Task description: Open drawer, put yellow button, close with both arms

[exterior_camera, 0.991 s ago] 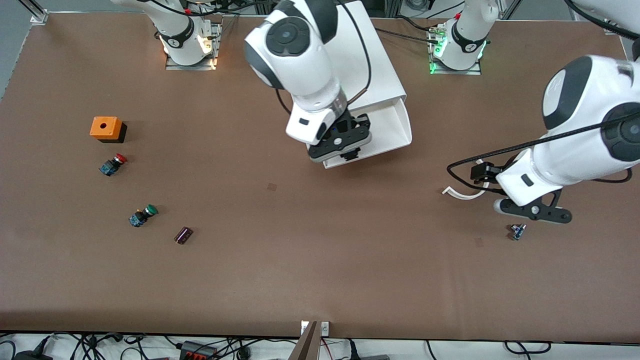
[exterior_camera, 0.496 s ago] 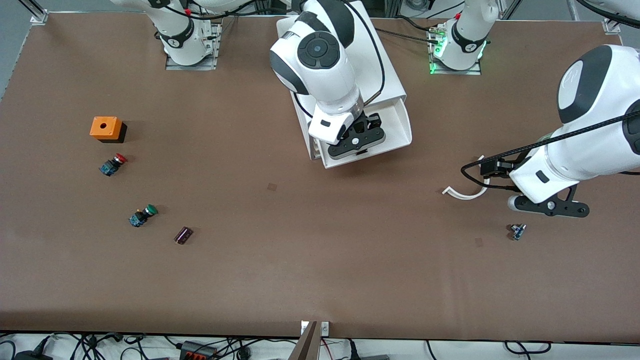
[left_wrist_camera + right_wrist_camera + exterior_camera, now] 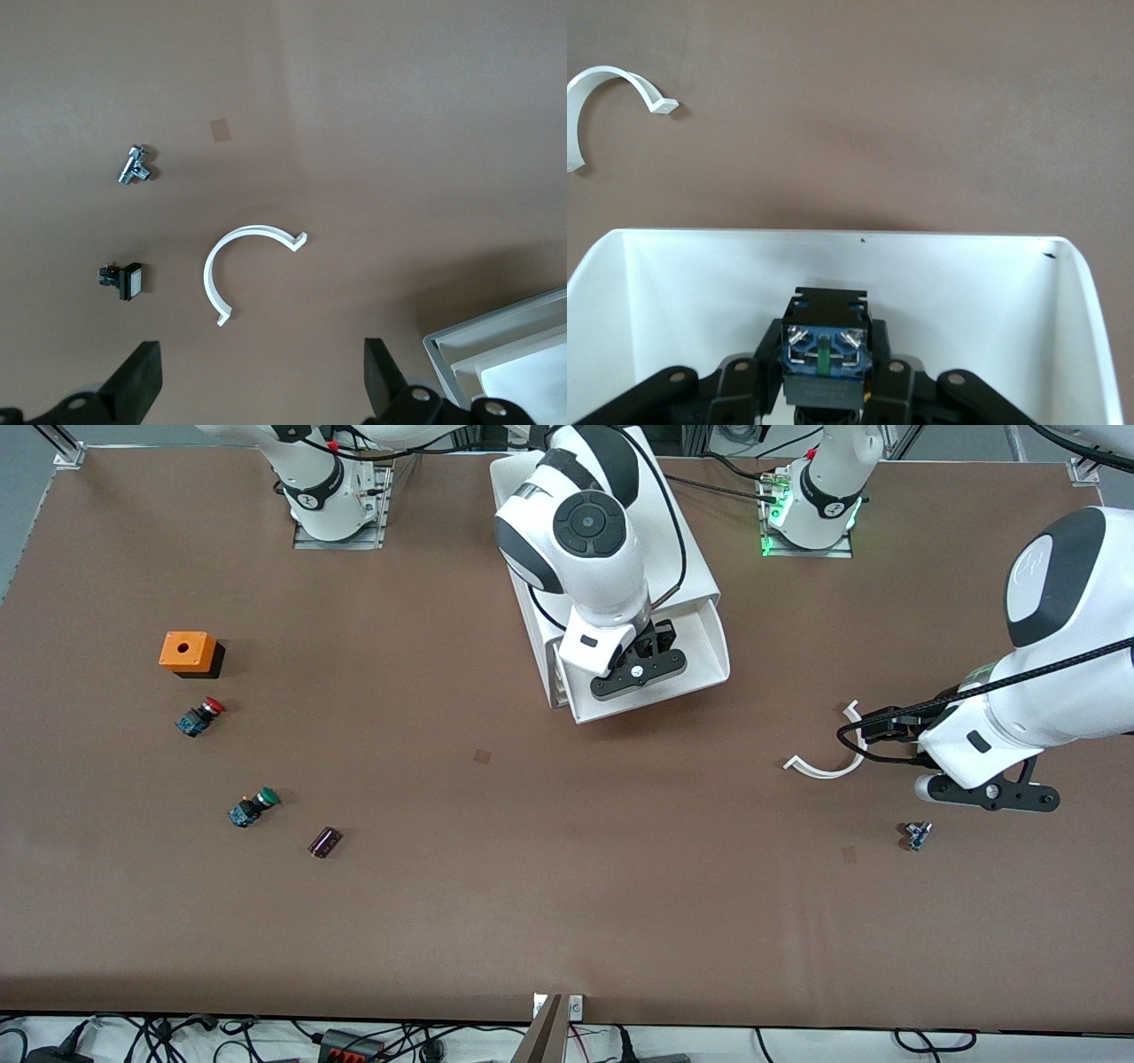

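Overhead, we see the right gripper point(image 3: 640, 671) poised over the pulled-out drawer point(image 3: 704, 646) of the white cabinet point(image 3: 682, 549), while the left gripper point(image 3: 992, 793) hangs over the counter point(image 3: 532, 886) near a white curved clip point(image 3: 828, 766). From the left wrist, our fingers point(image 3: 133, 385) stand spread wide with nothing between them, above that clip point(image 3: 244, 270). From the right wrist, our gripper point(image 3: 824, 390) is clamped on the yellow button point(image 3: 824, 350), blue base showing, inside the drawer point(image 3: 682, 292).

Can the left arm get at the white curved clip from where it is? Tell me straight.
Probably yes. The left pincer is open over bare table beside the white curved clip, which lies flat with nothing on or against it. The right pincer is away over the open drawer, shut on the button.
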### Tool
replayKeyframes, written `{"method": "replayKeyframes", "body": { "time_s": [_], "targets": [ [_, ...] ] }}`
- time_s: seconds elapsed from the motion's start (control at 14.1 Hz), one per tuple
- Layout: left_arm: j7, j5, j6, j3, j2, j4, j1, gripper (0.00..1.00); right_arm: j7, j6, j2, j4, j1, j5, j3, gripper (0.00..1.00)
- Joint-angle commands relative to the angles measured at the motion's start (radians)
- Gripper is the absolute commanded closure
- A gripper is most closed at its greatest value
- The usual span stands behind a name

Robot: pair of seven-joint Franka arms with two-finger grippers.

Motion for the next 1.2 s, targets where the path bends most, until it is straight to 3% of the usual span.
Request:
{"method": "replayKeyframes", "body": {
  "time_s": [0.0, 0.42, 0.5, 0.57, 0.64, 1.13],
  "targets": [
    [-0.003, -0.019, -0.012, 0.0, -0.007, 0.011, 0.002, 0.0, 0.016, -0.001, 0.012, 0.016, 0.014, 0.002, -0.007, 1.0],
    [-0.004, -0.019, -0.009, -0.001, -0.007, 0.011, -0.001, 0.0, 0.019, 0.025, 0.032, 0.016, 0.022, -0.001, -0.009, 1.0],
    [-0.004, -0.019, -0.009, -0.001, -0.007, 0.011, -0.002, 0.0, 0.019, 0.027, 0.034, 0.016, 0.028, -0.002, -0.012, 0.93],
    [-0.006, -0.019, -0.009, -0.001, -0.007, 0.011, -0.004, 0.0, 0.017, 0.025, 0.034, 0.016, 0.028, -0.016, -0.012, 0.36],
    [-0.007, -0.019, -0.009, -0.001, -0.007, 0.011, -0.004, 0.0, 0.017, 0.021, 0.034, 0.016, 0.028, -0.034, -0.014, 0.0],
    [-0.018, -0.02, -0.007, -0.001, -0.005, 0.011, -0.012, 0.0, 0.118, 0.002, 0.011, 0.062, 0.028, -0.044, -0.014, 0.0]
  ]
}}
